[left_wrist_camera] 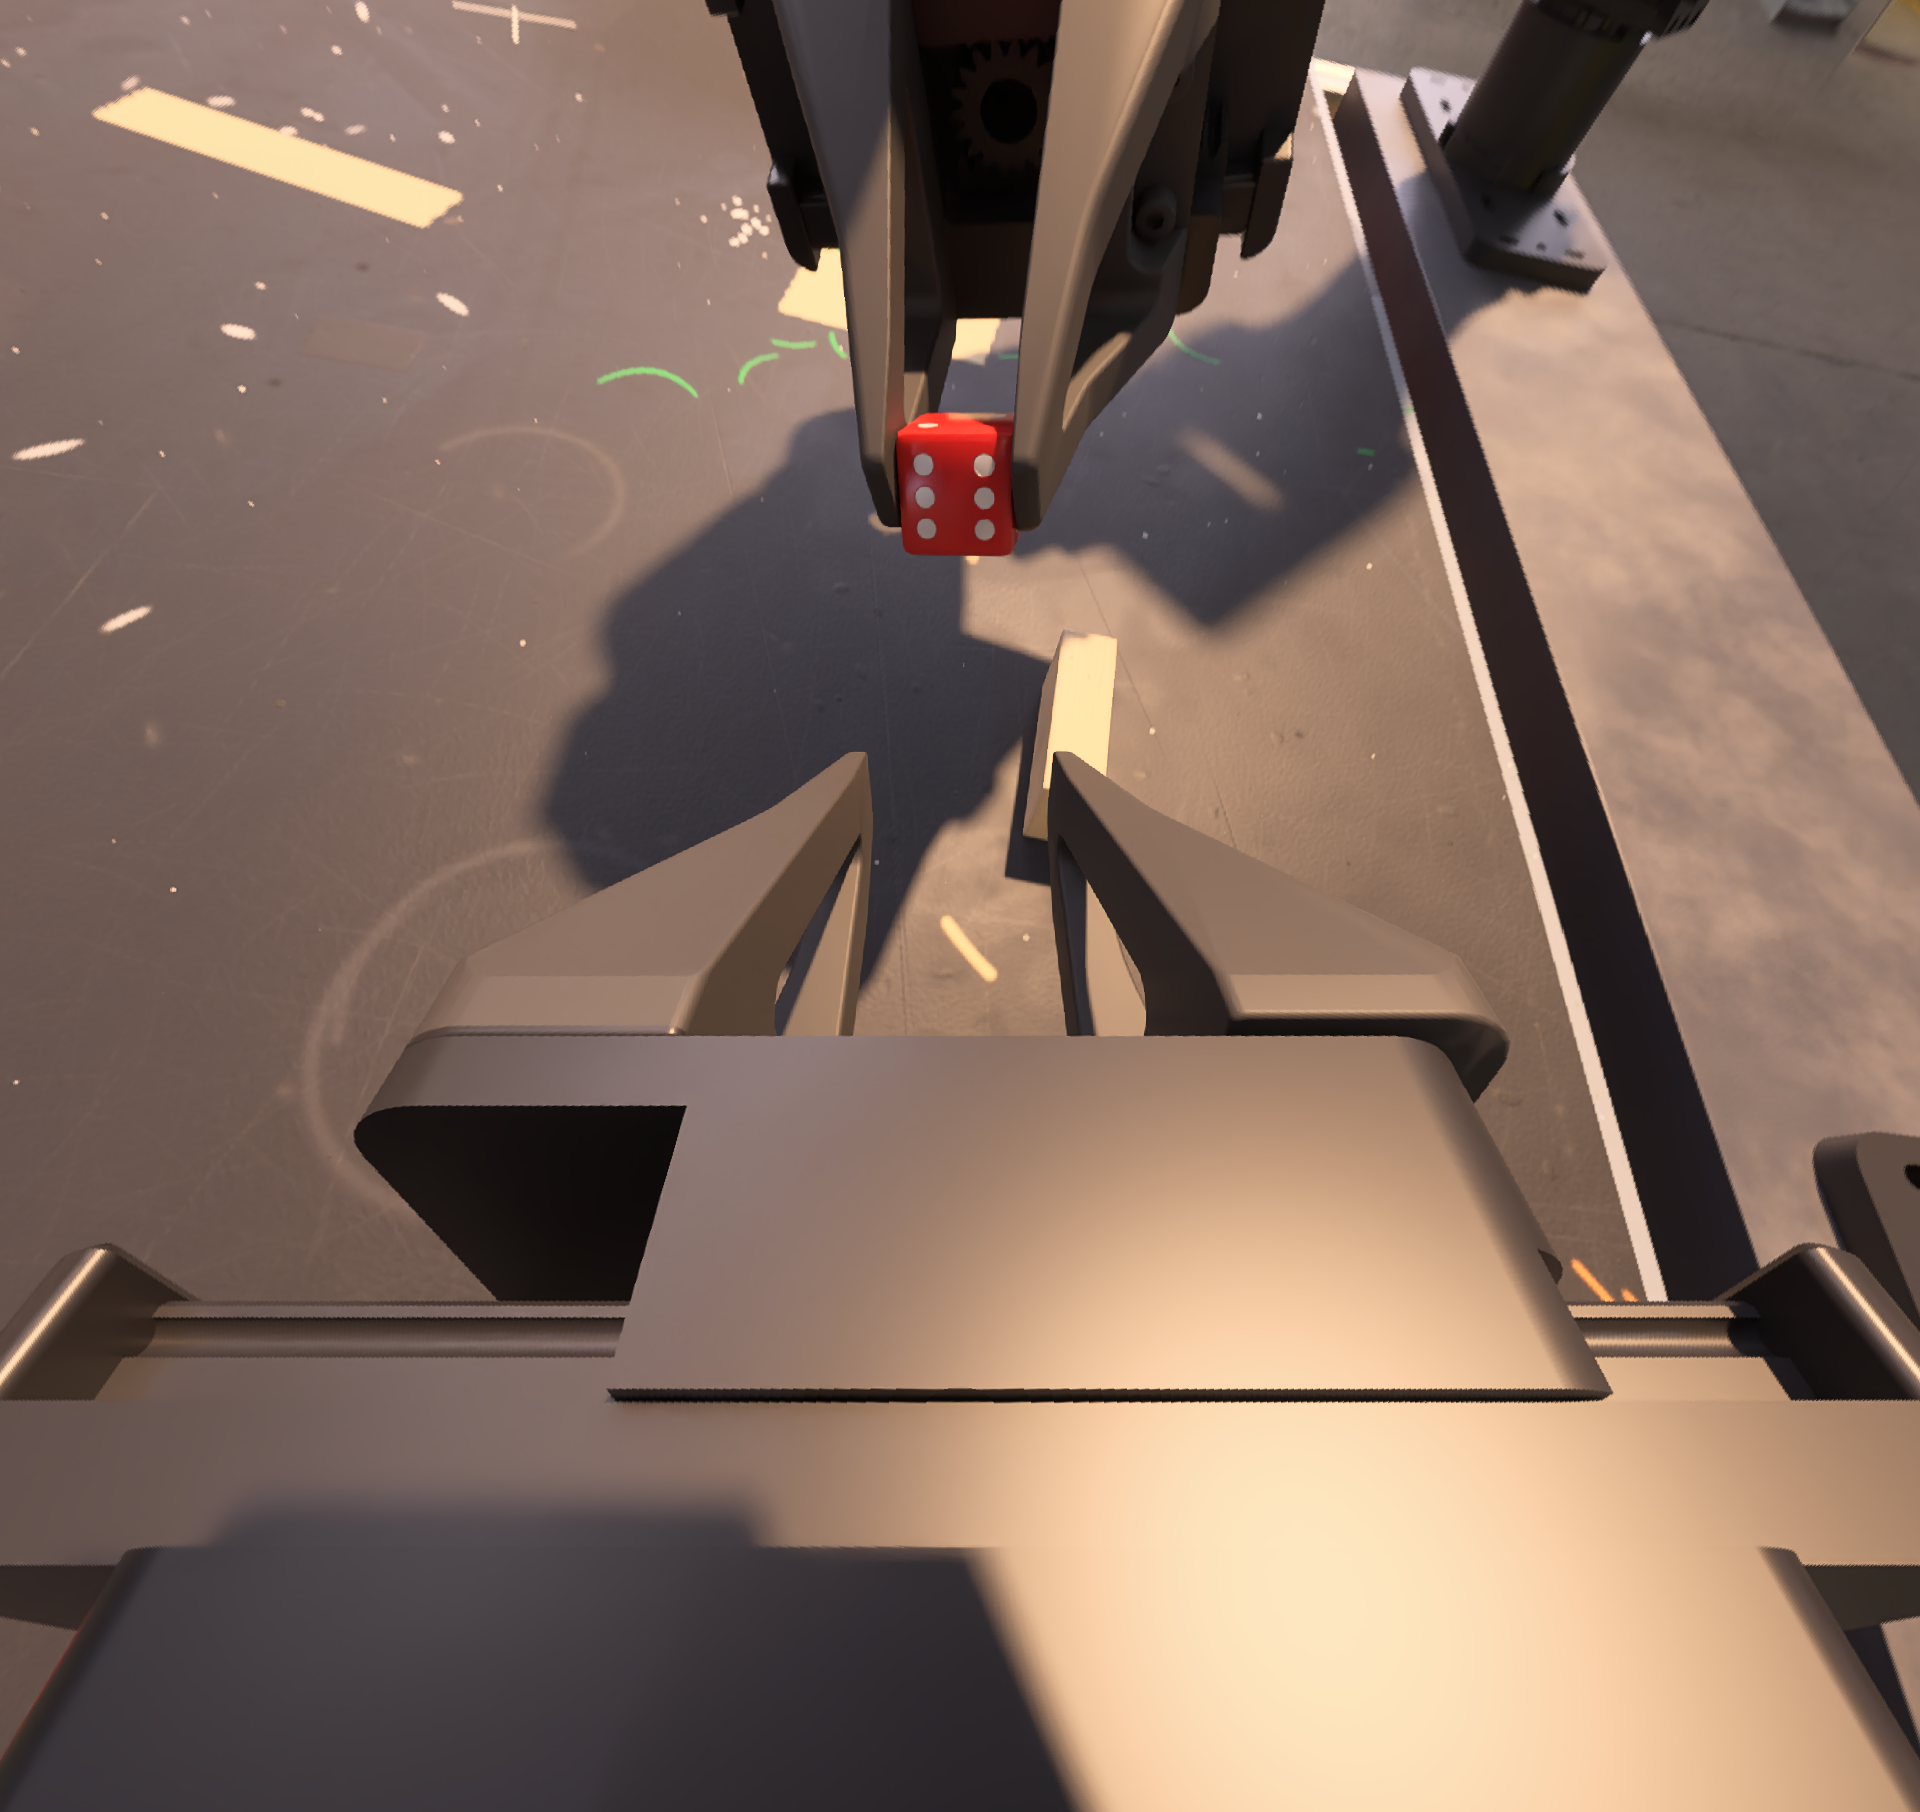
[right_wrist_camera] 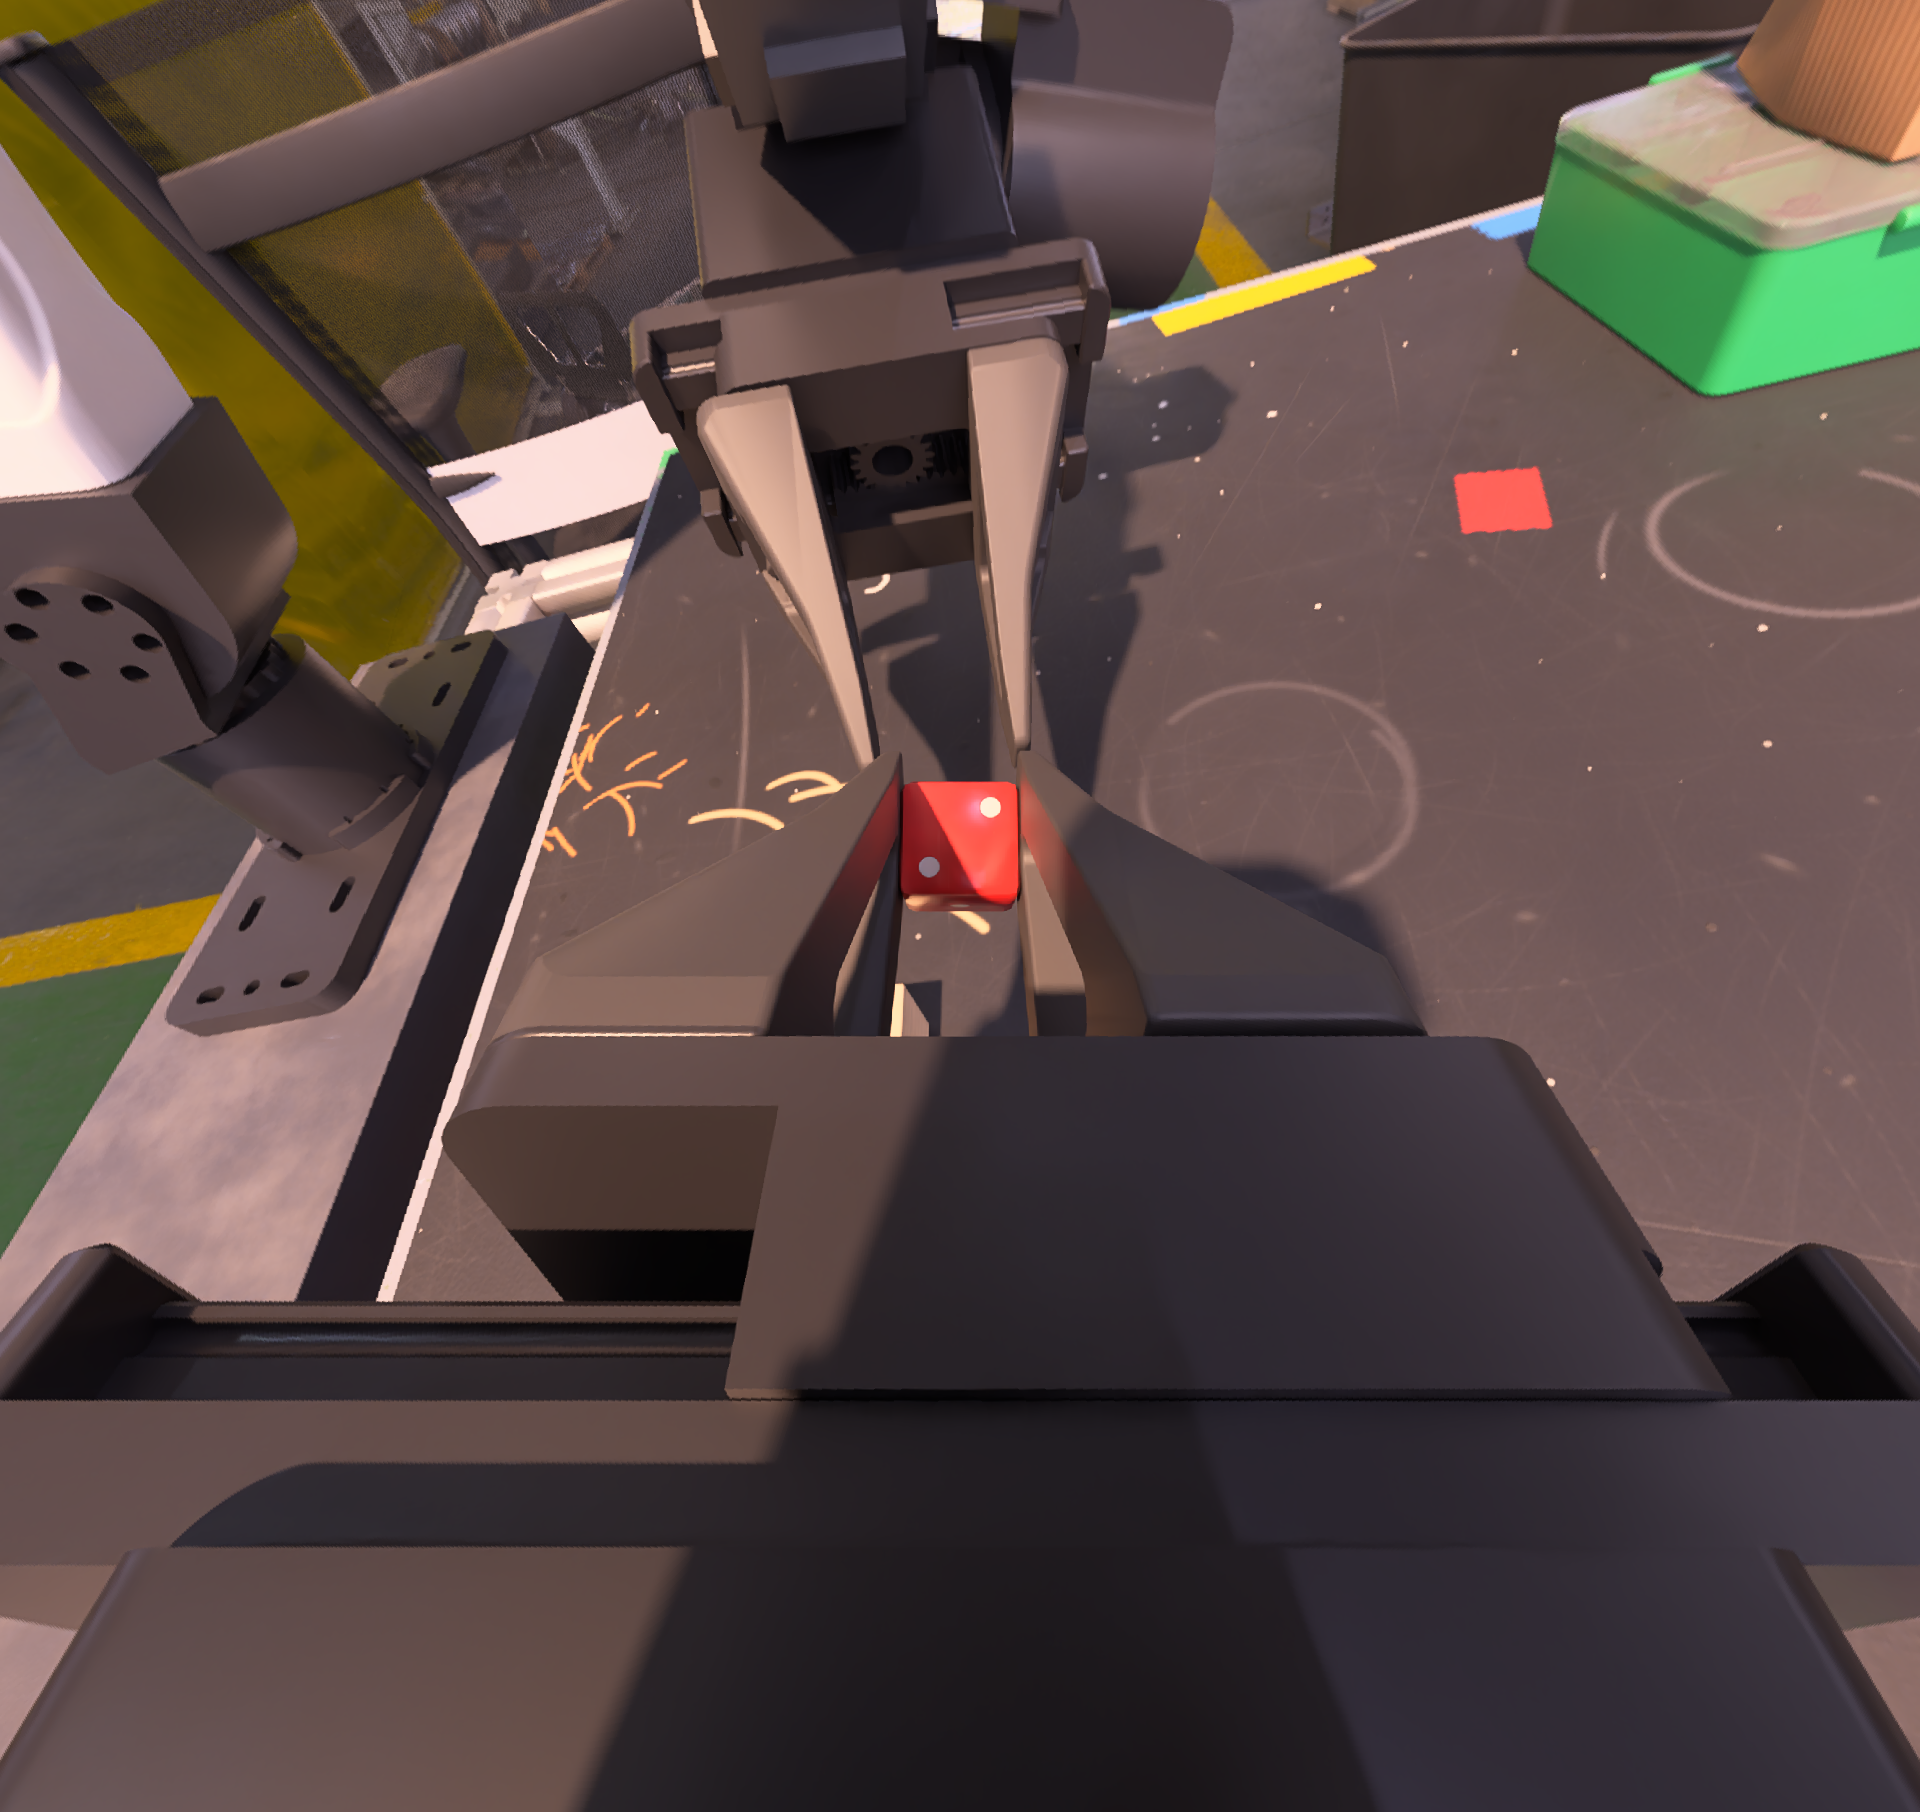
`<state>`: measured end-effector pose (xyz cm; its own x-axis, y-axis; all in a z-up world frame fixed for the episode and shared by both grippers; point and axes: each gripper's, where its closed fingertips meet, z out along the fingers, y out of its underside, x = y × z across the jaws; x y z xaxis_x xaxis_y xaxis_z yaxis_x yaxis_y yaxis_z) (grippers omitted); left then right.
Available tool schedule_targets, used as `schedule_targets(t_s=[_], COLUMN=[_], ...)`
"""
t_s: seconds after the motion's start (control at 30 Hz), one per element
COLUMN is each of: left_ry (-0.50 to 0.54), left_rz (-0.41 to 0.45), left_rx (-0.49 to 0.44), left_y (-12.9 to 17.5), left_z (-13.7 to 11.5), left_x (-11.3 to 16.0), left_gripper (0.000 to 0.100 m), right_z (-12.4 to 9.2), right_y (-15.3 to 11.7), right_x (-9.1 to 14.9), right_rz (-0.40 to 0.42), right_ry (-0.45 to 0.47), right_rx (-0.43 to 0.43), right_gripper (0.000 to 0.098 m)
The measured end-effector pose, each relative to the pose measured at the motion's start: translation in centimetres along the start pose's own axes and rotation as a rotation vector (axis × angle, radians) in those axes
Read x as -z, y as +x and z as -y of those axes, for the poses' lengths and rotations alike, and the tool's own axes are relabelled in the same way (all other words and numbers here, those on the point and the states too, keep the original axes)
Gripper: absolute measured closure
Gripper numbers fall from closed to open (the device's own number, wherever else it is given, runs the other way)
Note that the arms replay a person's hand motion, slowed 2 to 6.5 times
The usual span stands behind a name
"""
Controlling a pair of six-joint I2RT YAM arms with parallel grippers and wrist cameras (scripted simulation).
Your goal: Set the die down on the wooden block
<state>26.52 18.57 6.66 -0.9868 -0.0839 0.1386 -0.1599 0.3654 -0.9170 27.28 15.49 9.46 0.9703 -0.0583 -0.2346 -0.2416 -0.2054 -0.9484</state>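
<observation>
Right gripper (right_wrist_camera: 958, 843) jaws clamp the red die (right_wrist_camera: 958, 840) above the bench (right_wrist_camera: 1351, 931), while left gripper (left_wrist_camera: 961, 786) jaws stand apart beside the block (left_wrist_camera: 1081, 702).

We see a dark, scratched tabletop (left_wrist_camera: 312, 619) under warm low light, long hard shadows lying across it, its surface flecked with pale specks, chalky rings and strips of cream tape (left_wrist_camera: 275, 157). A red square marker (right_wrist_camera: 1502, 501) sits near one faint circle. At the far edge stand a green box (right_wrist_camera: 1725, 297) with a clear lid and a dark bin (right_wrist_camera: 1507, 100). Beyond, we make out yellow mesh fencing (right_wrist_camera: 343, 204) and a grey floor (right_wrist_camera: 94, 1014) painted with green and yellow.
</observation>
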Motion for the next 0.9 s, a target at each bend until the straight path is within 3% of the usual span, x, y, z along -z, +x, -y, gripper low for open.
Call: schedule_targets(t_s=[0.6, 0.9], left_ry=[-0.345, -0.388], left_rz=[0.042, 0.04], left_rx=[-0.14, -0.165], left_y=[0.1, 0.3], left_z=[-4.8, -5.3], left_x=[-0.9, -0.9], left_gripper=[0.081, 0.082], right_z=[-4.3, -5.4], right_y=[-0.8, -1.3], right_x=[-0.2, -0.2], right_rz=[-0.027, -0.042], right_ry=[-0.295, -0.371], right_rx=[-0.041, -0.023], right_gripper=[0.0799, 0.0799])
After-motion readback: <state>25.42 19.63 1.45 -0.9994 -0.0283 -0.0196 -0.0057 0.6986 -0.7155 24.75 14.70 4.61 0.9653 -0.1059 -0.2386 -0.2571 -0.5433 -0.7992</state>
